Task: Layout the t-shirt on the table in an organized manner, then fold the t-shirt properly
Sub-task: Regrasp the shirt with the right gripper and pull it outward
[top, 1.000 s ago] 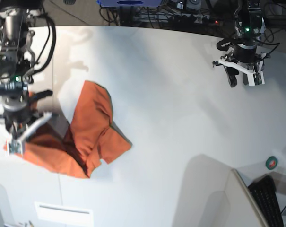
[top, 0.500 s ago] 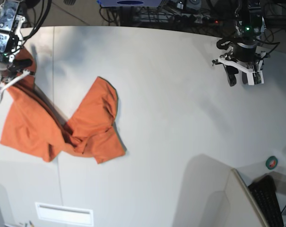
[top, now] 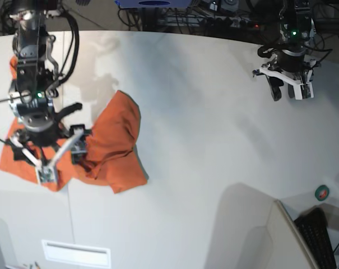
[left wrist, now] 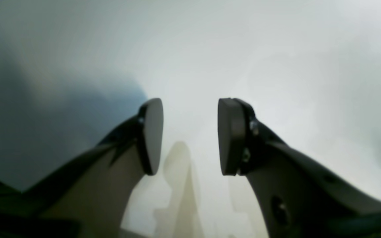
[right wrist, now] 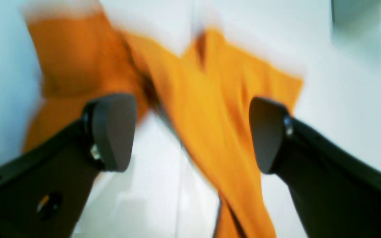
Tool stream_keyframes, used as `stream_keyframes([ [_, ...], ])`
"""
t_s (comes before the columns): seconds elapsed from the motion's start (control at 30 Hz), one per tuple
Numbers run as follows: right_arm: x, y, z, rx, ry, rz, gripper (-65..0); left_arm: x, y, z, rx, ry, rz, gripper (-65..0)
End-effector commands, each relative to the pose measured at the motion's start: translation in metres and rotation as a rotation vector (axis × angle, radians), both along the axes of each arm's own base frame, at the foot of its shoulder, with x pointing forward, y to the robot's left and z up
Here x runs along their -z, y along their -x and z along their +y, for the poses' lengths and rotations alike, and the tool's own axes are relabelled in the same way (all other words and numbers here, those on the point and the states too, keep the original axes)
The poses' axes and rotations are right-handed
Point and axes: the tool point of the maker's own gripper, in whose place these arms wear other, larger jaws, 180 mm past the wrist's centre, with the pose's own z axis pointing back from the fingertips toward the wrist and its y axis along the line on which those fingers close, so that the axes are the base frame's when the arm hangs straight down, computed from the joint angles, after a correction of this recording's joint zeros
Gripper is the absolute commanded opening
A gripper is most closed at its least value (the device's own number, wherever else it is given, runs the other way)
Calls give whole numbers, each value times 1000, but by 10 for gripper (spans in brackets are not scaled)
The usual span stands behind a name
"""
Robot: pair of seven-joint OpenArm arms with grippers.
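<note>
The orange t-shirt (top: 116,134) lies crumpled on the left part of the white table (top: 203,112), with a small piece showing at the far left behind the arm. My right gripper (top: 49,154) hangs over the cloth's left half, open, with nothing between its fingers. In the right wrist view the right gripper (right wrist: 190,132) stands wide apart above blurred folds of the t-shirt (right wrist: 210,99). My left gripper (top: 289,89) hovers at the far right of the table, away from the shirt. Up close, the left gripper (left wrist: 190,132) is open over bare tabletop.
A small angled white panel (top: 264,235) rises at the front right, with a black keyboard (top: 320,238) and a green tape roll (top: 322,193) beside it. Cables run along the curved far edge (top: 175,22). A thin seam (top: 68,213) crosses the tabletop at left.
The right gripper has opened and let go of the t-shirt, then swung from the far left corner down over the cloth. The shirt has settled on the table. The left arm stayed put.
</note>
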Motion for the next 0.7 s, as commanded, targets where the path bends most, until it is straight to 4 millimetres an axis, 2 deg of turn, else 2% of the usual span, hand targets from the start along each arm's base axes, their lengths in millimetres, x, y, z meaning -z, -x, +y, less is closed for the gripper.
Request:
stream_keyframes([
  [0.0,-9,-11,11,-26,-7,-24,-155,-9,-5,2,2,-14,-38,-395],
  [0.13,1,-43,46,-66,-54,24,-155,-8,-4,3,1,-13,-32,-395],
  [0.23,28,-66,58,-69,-68,112,-155,-2,0,6,-8,-13,-15,-395],
  [0.3,40,-78,54,-50,-64,147,-156,0,2,6,-11,-11,-8,-395],
  [0.43,52,-95,37,60,-57,111,-156,8,7,8,-18,-8,15,-395],
  [0.57,69,-96,30,95,-48,155,-159,10,8,5,-14,-3,19,-395],
  [0.6,71,-96,29,97,-48,163,-176,10,8,5,-14,-3,19,-397],
  [0.63,73,-95,30,96,-49,166,-224,10,8,5,-14,-3,19,-397],
  [0.67,71,-96,32,95,-52,161,-306,10,8,5,-14,-3,19,-397],
])
